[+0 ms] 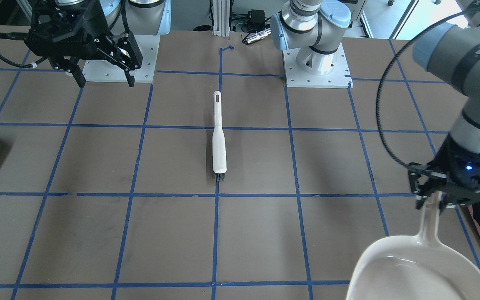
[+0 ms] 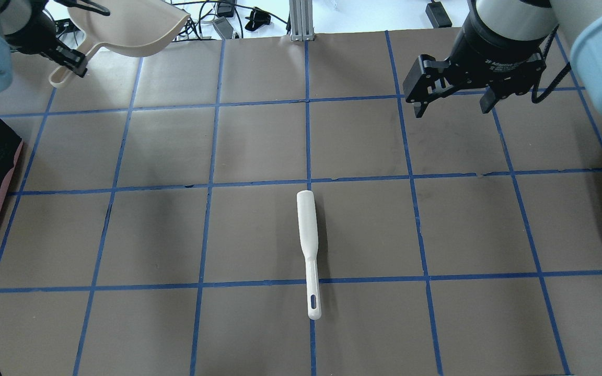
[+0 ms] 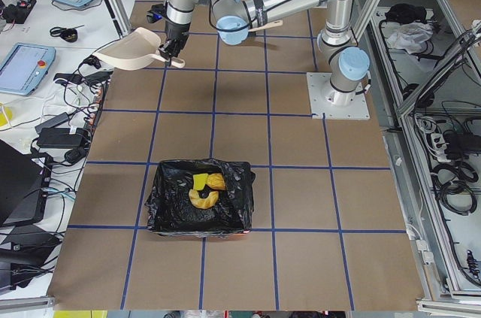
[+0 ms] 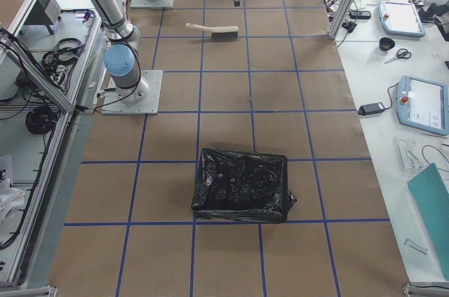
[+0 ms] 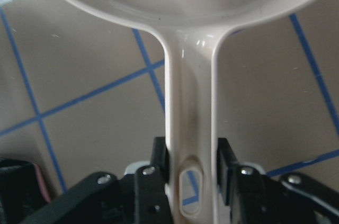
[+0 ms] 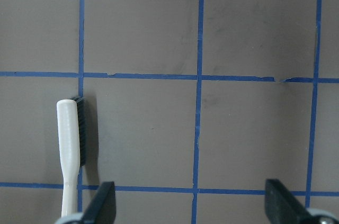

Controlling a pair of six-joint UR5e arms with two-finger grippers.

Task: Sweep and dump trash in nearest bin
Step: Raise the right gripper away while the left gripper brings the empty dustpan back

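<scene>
Dump appears complete: the trash (image 3: 204,189) lies inside the bin (image 3: 169,211).
Your left hand (image 5: 192,160) clamps the empty dustpan (image 1: 419,266) by its handle; right hand (image 2: 453,109) wide, holding nothing; brush (image 2: 307,235) lies on the table (image 2: 259,146).

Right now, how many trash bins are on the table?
2. The left bin sits at the end of the table on the robot's left, yellow trash inside; the right bin sits at the opposite end.

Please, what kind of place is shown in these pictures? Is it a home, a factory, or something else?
Most likely a robotics laboratory, not a home. Two robot arms are bolted to a table marked with a blue tape grid, and teach pendants and cables lie on the side bench.
</scene>
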